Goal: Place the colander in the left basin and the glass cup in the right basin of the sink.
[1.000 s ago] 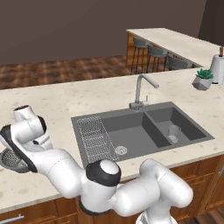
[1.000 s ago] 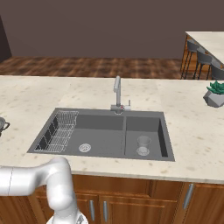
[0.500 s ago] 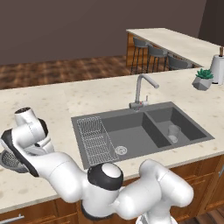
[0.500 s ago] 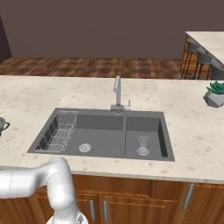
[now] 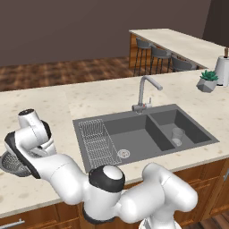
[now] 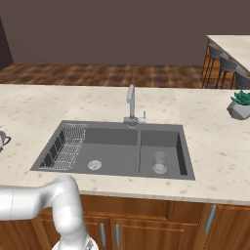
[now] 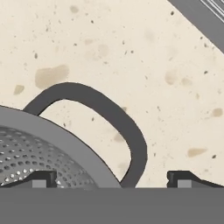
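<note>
Hand view puts my claw (image 7: 111, 177) right over the colander (image 7: 39, 151), jaws spread as wide as they go and gripping nothing. One dark fingertip (image 7: 41, 178) sits above the perforated mesh inside the bowl, the other (image 7: 183, 178) above bare counter (image 7: 131, 52) outside it, so the rim and its loop handle (image 7: 109, 116) lie between them (whether either tip touches metal, I cannot tell).

From the left base view my arm folds back low and far to one side, the hand bent down over the colander (image 5: 12, 163) at the counter's near edge, hiding most of it.

That bowl is round grey metal with fine holes and a smooth band of a rim; the handle is a thick dark curved loop. Beige speckled stone lies under it.

Well away from my claw, past the wire rack (image 5: 99, 141), the dark sink (image 5: 143, 117) holds the clear glass cup (image 5: 177, 134) upright in the narrower right basin (image 5: 190, 127). Beside it, the left basin (image 5: 138, 138) has a round steel drain.
</note>
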### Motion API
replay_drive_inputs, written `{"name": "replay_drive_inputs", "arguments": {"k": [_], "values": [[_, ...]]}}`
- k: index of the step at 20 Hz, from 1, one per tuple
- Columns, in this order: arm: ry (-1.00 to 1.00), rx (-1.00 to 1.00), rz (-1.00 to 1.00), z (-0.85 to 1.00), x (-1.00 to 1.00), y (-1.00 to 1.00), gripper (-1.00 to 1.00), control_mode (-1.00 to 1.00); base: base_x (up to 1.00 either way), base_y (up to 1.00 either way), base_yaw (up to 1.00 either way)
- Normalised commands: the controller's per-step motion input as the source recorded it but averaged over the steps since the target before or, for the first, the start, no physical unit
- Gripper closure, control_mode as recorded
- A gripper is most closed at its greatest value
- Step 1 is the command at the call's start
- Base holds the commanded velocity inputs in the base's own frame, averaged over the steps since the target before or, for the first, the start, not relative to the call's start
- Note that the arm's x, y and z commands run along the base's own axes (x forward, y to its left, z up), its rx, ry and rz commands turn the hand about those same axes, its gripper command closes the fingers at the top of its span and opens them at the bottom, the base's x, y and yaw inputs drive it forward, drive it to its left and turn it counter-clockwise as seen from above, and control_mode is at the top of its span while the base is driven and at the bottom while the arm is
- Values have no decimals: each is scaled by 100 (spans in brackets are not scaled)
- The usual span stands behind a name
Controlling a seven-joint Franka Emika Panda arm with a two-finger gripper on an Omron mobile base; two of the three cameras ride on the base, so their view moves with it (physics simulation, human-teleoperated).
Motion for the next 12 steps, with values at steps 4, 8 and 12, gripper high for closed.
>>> {"name": "replay_drive_inputs", "arguments": {"k": [4,8,12], "values": [[0,0,-2,0,32,23,-100,-100,0,0,0],[0,0,-3,0,17,33,-100,-100,0,0,0],[0,0,-4,-4,2,34,-100,-100,0,0,0]]}}
